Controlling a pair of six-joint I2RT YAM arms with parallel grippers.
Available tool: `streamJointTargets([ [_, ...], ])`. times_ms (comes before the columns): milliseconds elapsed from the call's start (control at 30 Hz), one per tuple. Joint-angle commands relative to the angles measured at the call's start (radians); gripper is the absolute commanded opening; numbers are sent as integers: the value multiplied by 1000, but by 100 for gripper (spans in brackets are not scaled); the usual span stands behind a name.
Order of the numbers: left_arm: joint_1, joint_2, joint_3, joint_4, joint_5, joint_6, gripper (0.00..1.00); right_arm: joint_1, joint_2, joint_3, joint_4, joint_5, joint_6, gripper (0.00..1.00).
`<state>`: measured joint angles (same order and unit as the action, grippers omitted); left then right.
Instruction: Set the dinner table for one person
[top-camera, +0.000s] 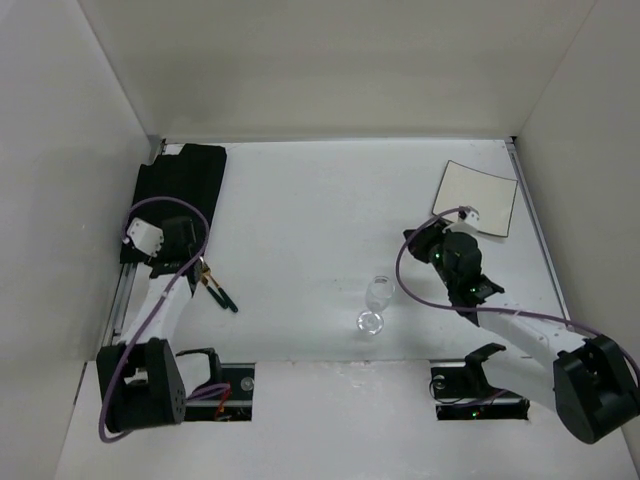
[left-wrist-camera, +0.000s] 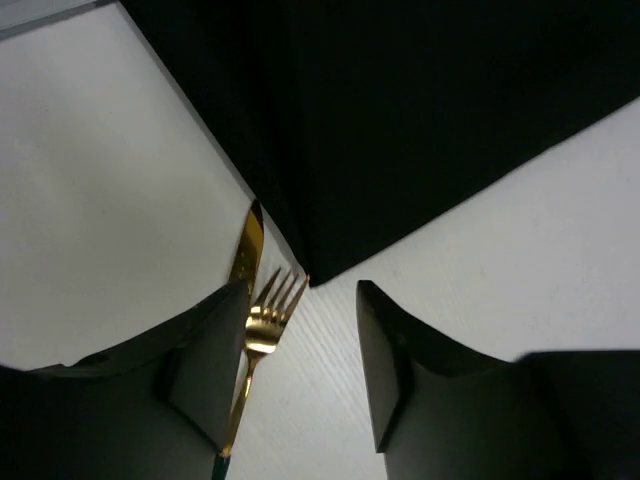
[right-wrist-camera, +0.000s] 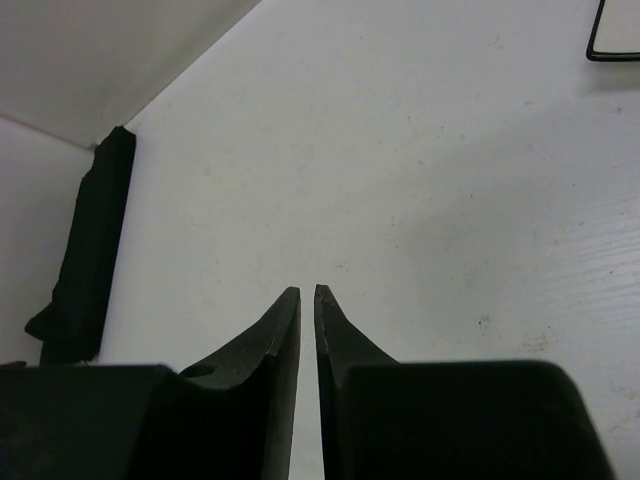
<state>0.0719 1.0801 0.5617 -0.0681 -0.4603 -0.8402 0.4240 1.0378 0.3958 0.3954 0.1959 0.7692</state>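
On the white dinner table (top-camera: 300, 200), a gold fork (left-wrist-camera: 265, 320) and a gold knife (left-wrist-camera: 247, 250) with dark handles lie side by side just off the corner of a black mat (left-wrist-camera: 400, 120). My left gripper (left-wrist-camera: 300, 290) hangs over them with its jaws apart; the fork lies below the left finger (left-wrist-camera: 205, 370) and well clear of the other finger. From above, that gripper (top-camera: 183, 251) is at the cutlery (top-camera: 222, 295). My right gripper (right-wrist-camera: 307, 290) is over bare table, jaws nearly together and empty. It sits right of centre (top-camera: 412, 240).
A clear wine glass (top-camera: 377, 297) is near the table's front middle. A white napkin with a dark border (top-camera: 477, 197) lies at the back right. The black mat (top-camera: 180, 185) is at the far left. White walls enclose three sides, and metal rails (top-camera: 535, 230) run along the side edges.
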Motion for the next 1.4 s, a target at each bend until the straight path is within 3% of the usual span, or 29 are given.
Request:
streamJointTargets([
  [0,88,59,50,123,55,-51,51,9,16,51,34,-33,-18,18],
  [67,143,111,52,181,87,-88,60,12,25,55,36,-36,-19,20],
  [400,309,343,181,234,66,-56,61,28,70,71,49,-69,-24,22],
  [600,319,458,319,225,110,67,62,43,85,80,49,-76,-31,22],
  [833,332,517,372,154,81,76,57,49,91,83,49,-76,-36,22],
  [1133,332,612,421,149,55,119,58,49,88,81,49,-75,-41,22],
  [1233,331,644,448,152,55,128,49,49,82,78,49,-75,-41,22],
  [1367,306,662,475,160,52,132,24,49,88,80,49,-76,-44,22],
])
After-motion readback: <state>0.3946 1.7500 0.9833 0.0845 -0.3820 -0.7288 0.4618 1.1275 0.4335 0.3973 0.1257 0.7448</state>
